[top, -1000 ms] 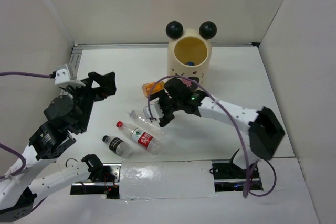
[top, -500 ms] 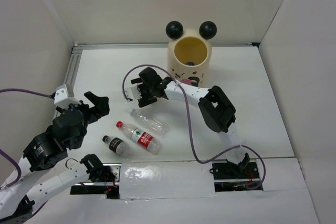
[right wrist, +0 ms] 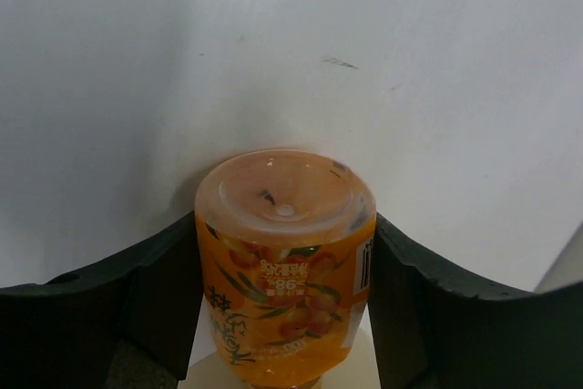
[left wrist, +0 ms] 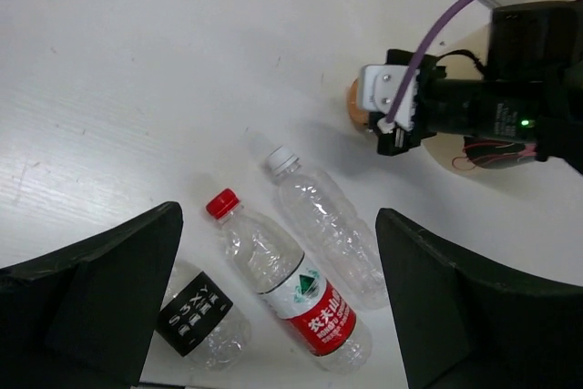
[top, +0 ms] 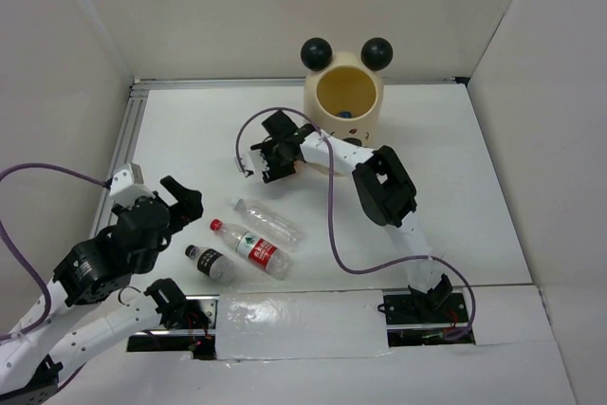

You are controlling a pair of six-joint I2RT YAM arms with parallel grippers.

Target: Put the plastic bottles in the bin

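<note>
We see the bin standing upright at the far side of the table. Just left of it, the right gripper pinches the orange bottle from both sides. The bottle's base faces towards the wrist and its long axis runs in line with the fingers. The left gripper hangs spread wide above three bottles lying on their sides, roughly parallel, caps towards the far left: clear bottle, red-labelled bottle, black-labelled bottle.
</note>
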